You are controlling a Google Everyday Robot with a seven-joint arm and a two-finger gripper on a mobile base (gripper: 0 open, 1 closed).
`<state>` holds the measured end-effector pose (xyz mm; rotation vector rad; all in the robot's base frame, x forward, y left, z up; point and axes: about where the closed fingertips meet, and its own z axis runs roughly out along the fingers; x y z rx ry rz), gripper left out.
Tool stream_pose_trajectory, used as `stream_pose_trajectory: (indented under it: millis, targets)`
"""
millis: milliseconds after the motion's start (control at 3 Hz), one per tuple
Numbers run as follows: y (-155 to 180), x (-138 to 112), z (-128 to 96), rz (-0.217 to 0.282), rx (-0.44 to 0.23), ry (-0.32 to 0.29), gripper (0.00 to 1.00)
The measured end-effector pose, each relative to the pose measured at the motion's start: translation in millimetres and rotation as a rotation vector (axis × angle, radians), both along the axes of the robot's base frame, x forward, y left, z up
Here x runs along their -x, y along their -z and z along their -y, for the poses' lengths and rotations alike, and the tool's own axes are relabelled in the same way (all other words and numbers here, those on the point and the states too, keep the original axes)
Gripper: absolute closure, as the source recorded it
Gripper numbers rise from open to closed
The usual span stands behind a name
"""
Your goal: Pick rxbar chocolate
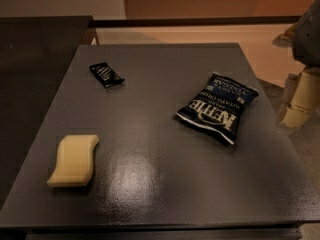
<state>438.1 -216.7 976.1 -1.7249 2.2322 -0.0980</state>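
Gripper (299, 106) (partly cut off) beside table (165, 184); rxbar chocolate (106, 75) well apart.

The bench (165, 184) carried three things, all lying flat and well apart from one another. The snack bar (106, 75) lay near the far left corner with bare surface on every side. The chip bag (218, 106), the bulkiest thing there, sat toward the right side, roughly between the bar and the claw (299, 101), which hung just off the bench's right edge. The sponge (74, 160) lay near the front left, well apart from the bar. The broad middle strip and the front right of the bench lay open.
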Motion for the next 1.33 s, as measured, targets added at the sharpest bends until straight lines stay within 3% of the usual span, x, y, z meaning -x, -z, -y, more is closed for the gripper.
stream_pose_trajectory:
  millis: [333,667,1333]
  targets:
    - [-1.0,-1.3,-1.5,0.004,-0.005,0.002,0.0]
    - [2.8,-17.6,-20.9,0.013,-0.07,0.005,0.0]
    - [25.4,-89.2,-92.8,0.044,-0.238,0.065,0.0]
